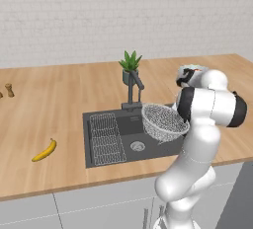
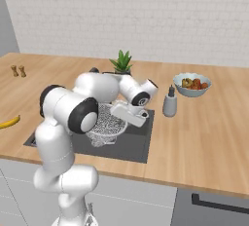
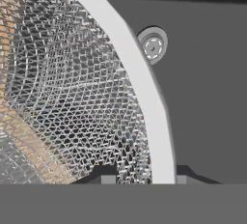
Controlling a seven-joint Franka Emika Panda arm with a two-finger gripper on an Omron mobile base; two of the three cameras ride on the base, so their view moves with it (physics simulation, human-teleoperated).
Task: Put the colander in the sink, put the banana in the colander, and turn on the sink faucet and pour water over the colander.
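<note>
A kitchen: wooden counter (image 1: pixel 59 104) with a recessed sink (image 1: pixel 99 159), faucet (image 1: pixel 132 91), fruit bowl (image 2: pixel 192 89) and white tiled wall (image 1: pixel 99 16).

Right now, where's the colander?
The colander is held tilted in the gripper over the right half of the sink, above the drain and just right of the faucet; the jaws clamp its rim.

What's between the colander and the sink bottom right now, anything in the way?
Nothing visible blocks it. The pincer grips the rim of the colander, which hangs tilted over the right part of the sink. The floor around the drain below is bare; the wire rack lies on the left side and the faucet stands behind.
</note>
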